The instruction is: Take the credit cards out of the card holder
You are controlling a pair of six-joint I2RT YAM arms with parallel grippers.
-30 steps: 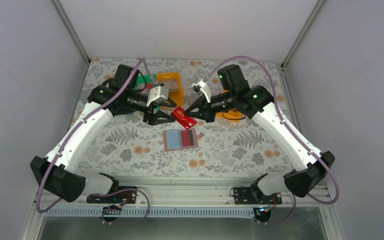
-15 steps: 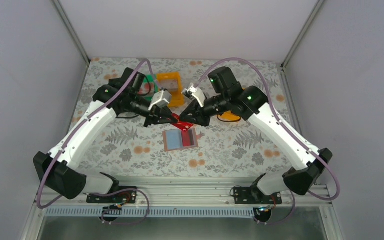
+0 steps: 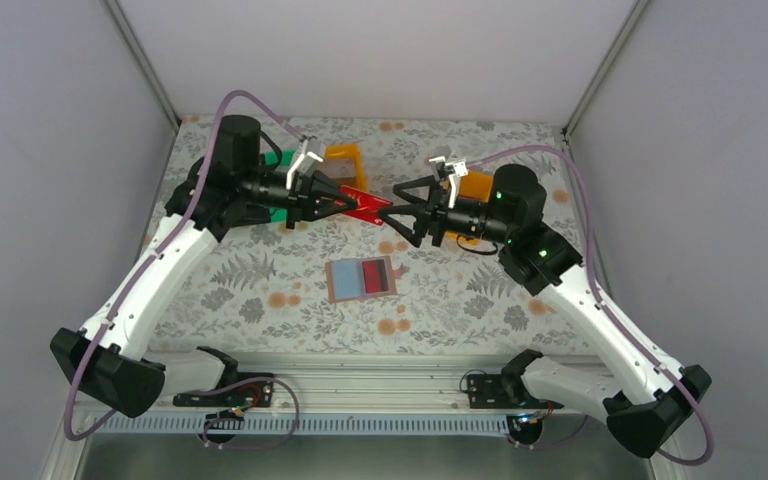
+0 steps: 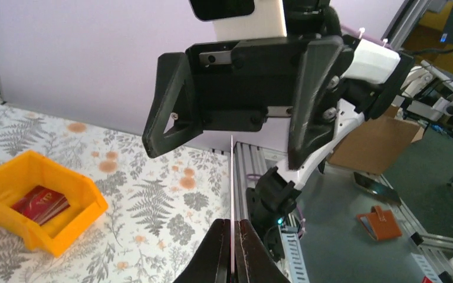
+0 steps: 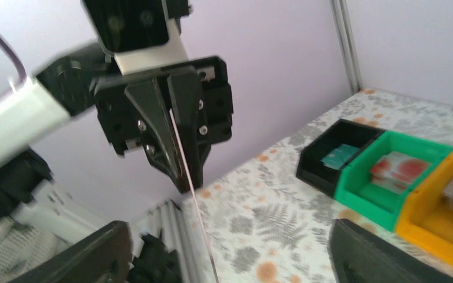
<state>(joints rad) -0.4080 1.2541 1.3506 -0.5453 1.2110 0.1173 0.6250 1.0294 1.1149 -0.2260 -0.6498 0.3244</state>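
Top external: left tool (image 3: 345,203) is clamped shut on 1 dark red card (image 3: 368,208), held in the air above the table (image 3: 260,290) and behind the card holder (image 3: 345,281). Right tool (image 3: 400,212) faces it with jaws spread wide, gripping nothing. The card's free end points into that gap — contact not discernible.

Left wrist: card seen edge-on, pinched between the closed fingers. Right wrist: same card edge-on, running down between the 2 wide-apart fingers.

Card holder lies open and flat near the table's centre, apart from both tools. 1 pocketed red card (image 3: 378,276) sits in its right sleeve. The left sleeve looks pale blue, contents unclear.

Progress, as judged: at least 4 cards appear already sorted — a binned red card (image 4: 38,203) in the orange bin (image 4: 71,227), a teal card (image 5: 336,156) in the black bin (image 5: 315,174), a whitish-pink card (image 5: 398,168) in the green bin (image 5: 357,196) and a pale card in the other orange bin. Another is in hand, apparently mid-handover. At least 1 is left to pull.
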